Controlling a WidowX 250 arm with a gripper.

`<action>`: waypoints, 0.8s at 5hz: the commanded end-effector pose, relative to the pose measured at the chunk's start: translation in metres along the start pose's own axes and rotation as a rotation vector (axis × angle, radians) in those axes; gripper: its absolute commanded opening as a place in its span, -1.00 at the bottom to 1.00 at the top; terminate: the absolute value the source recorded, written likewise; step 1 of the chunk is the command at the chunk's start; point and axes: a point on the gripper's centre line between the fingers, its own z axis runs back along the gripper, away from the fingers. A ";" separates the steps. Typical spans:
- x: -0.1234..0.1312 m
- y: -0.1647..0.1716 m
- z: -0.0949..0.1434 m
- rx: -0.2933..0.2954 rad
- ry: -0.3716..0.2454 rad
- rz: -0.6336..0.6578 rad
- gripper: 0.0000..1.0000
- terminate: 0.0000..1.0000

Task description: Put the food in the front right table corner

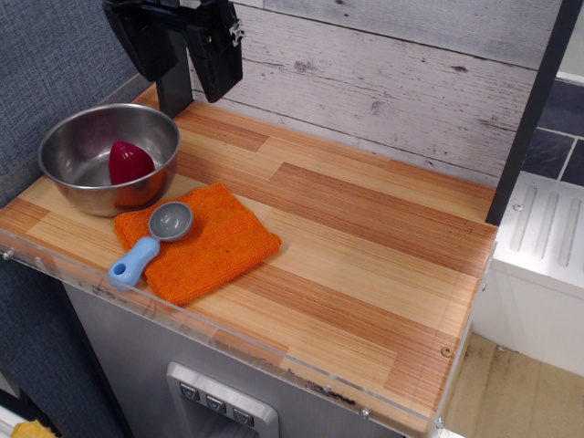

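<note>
The food (130, 161) is a small glossy dark red strawberry-like piece lying inside the steel bowl (87, 182) at the table's left end. My gripper (182, 68) hangs above the back left of the table, just behind and to the right of the bowl; its two black fingers are apart and hold nothing. The front right table corner (429, 383) is striped wood with a clear acrylic rim and a small screw (446, 351); nothing lies on it.
An orange cloth (205, 242) lies in front of the bowl with a grey scoop with a blue handle (151, 242) on it. A whitewashed plank wall runs behind the table. A dark post (529, 119) stands at the back right.
</note>
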 end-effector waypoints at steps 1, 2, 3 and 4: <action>0.000 0.000 0.000 0.000 0.000 0.000 1.00 -1.00; -0.010 0.040 0.006 0.018 0.000 -0.021 1.00 -1.00; -0.015 0.084 0.003 0.095 0.041 0.006 1.00 -1.00; -0.019 0.115 -0.002 0.139 0.060 0.030 1.00 -1.00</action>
